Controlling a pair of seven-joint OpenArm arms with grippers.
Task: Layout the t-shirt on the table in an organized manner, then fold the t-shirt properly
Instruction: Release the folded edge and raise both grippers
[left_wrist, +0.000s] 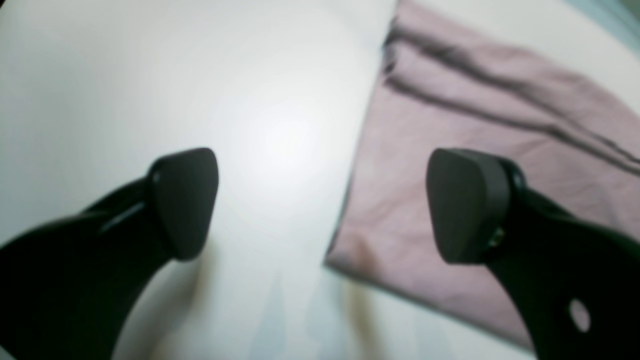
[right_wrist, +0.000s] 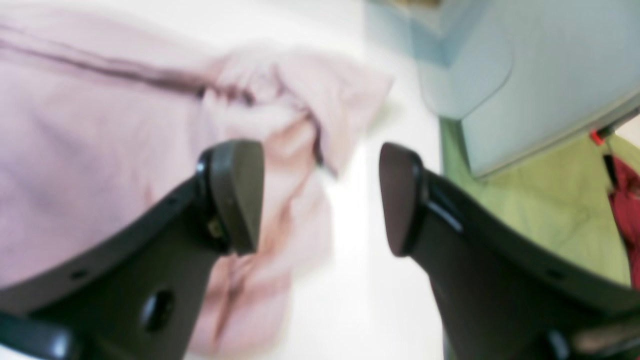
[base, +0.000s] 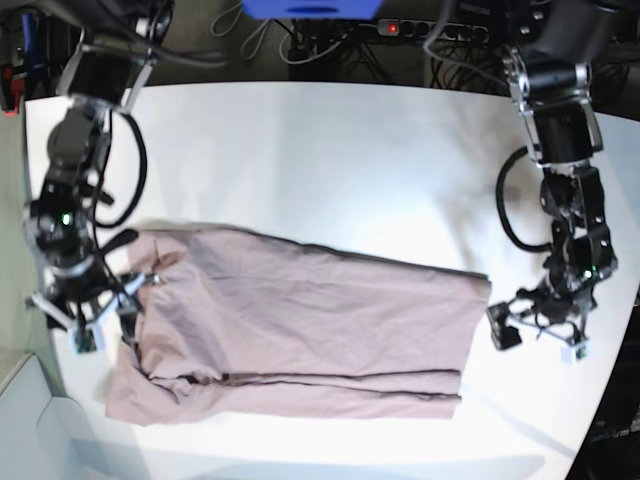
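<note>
1. The t-shirt (base: 300, 330) is laid flat across the near half of the table (base: 330, 150), folded into a long band running side to side – a dark fold line is seen along its lower part.
2. In the base view, the shirt's one end is seen bunched and creased at the picture's left, beside the right gripper (base: 105, 300); the other end is a straight edge at the picture's right, near the left gripper (base: 535, 335).
3. Left gripper: held just off the shirt's straight edge, over bare table. In the left wrist view one fingertip (left_wrist: 182, 202) is seen over white tabletop, the other over pink cloth – whether that pad touches the cloth cannot be told.
4. The left jaws are spread wide; nothing is held between them.
5. Right gripper (right_wrist: 320, 197): placed at the bunched end of the shirt. In the right wrist view one fingertip (right_wrist: 235, 195) is seen in front of the crumpled cloth, the other in front of table and floor beyond the edge.
6. The right jaws are parted, somewhat less wide than the left; no cloth is pinched between them. Contact with the fabric cannot be told – the view is blurred.
</note>
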